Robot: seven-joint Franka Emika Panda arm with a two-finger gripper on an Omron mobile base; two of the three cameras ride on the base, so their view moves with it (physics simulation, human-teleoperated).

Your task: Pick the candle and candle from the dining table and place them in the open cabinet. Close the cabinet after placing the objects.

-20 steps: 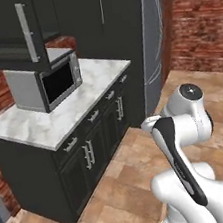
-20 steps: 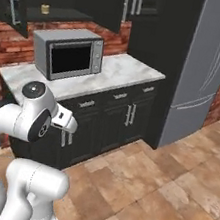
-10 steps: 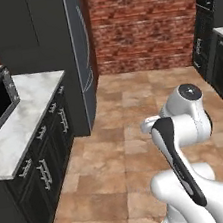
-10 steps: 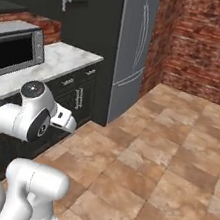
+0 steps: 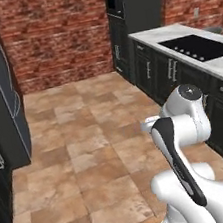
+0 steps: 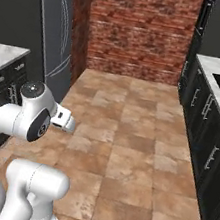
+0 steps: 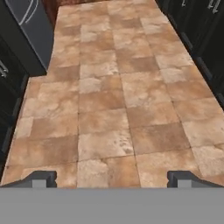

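Note:
The candles, the dining table and the cabinet are out of view at this moment. My gripper (image 7: 113, 179) is open, its two dark fingertips (image 7: 41, 178) standing wide apart with nothing between them. It hangs over bare brown floor tiles (image 7: 109, 100). The white arm is folded up close above the base in both base views.
A tall dark-grey fridge (image 5: 0, 99) stands at the left, with a red brick wall (image 5: 52, 36) behind it. A marble counter with a black cooktop (image 5: 200, 47) and black fronts runs along the right, ending at a wall oven tower (image 5: 124, 10). Tiled floor (image 6: 128, 135) stretches between them.
The whole picture has swung as the base turned: the microwave counter slid out to the left, and the brick wall and cooktop counter came into view. The gripper stays open.

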